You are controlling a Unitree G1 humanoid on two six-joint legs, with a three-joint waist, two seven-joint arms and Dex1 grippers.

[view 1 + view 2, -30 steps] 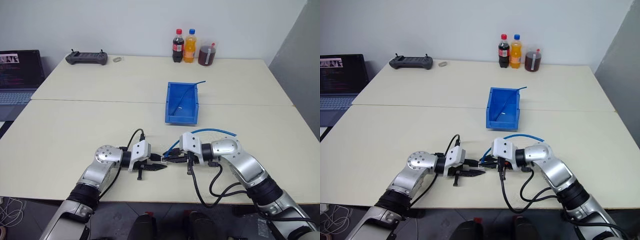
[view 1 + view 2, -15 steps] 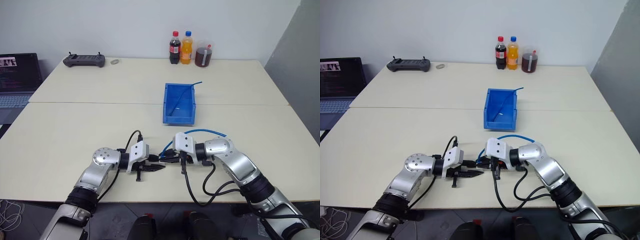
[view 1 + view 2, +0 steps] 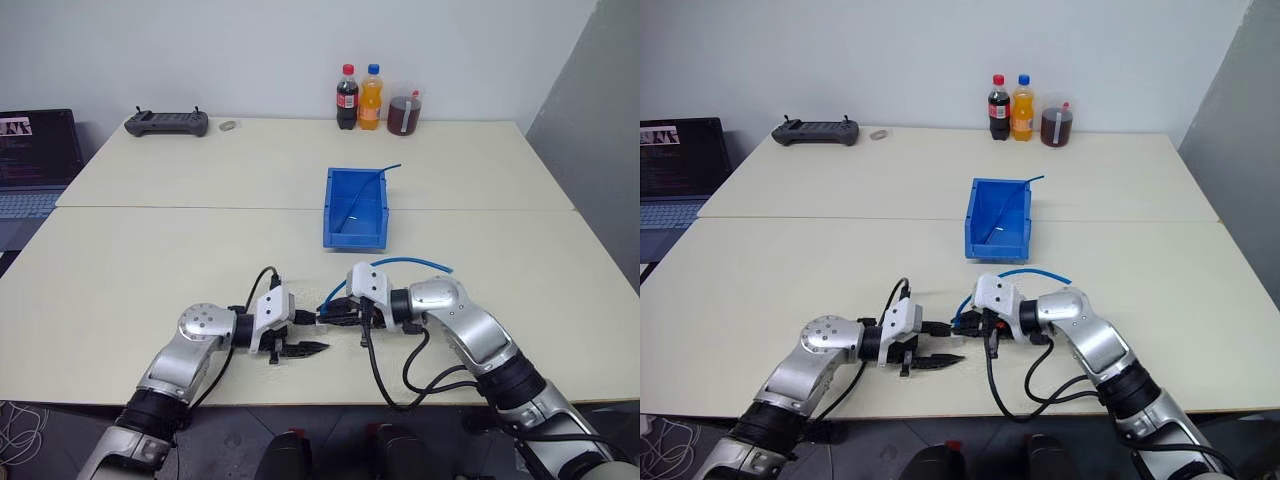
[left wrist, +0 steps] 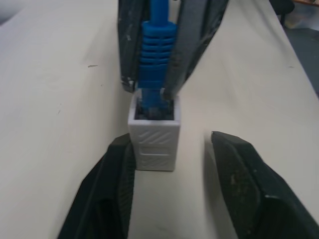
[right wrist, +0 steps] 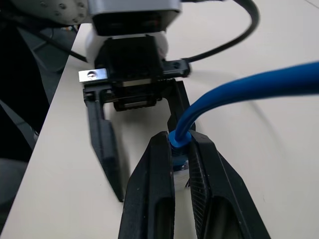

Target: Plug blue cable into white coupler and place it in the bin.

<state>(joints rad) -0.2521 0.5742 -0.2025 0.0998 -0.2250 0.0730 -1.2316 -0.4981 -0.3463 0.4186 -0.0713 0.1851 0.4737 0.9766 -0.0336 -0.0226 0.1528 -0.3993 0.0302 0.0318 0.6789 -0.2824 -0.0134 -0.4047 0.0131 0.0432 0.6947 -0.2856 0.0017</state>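
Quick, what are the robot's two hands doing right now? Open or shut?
Left gripper: open, its fingers either side of the white coupler.
Right gripper: shut on the blue cable, whose plug end sits in the coupler.

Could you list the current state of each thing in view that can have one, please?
blue cable: plug end seated in the coupler, pinched at its boot
white coupler: mated to the cable, between open fingers
left gripper: open around the coupler
right gripper: shut on the cable boot
bin: holds another blue cable
cola bottle: upright, capped
orange bottle: upright, capped
laptop: open, screen lit
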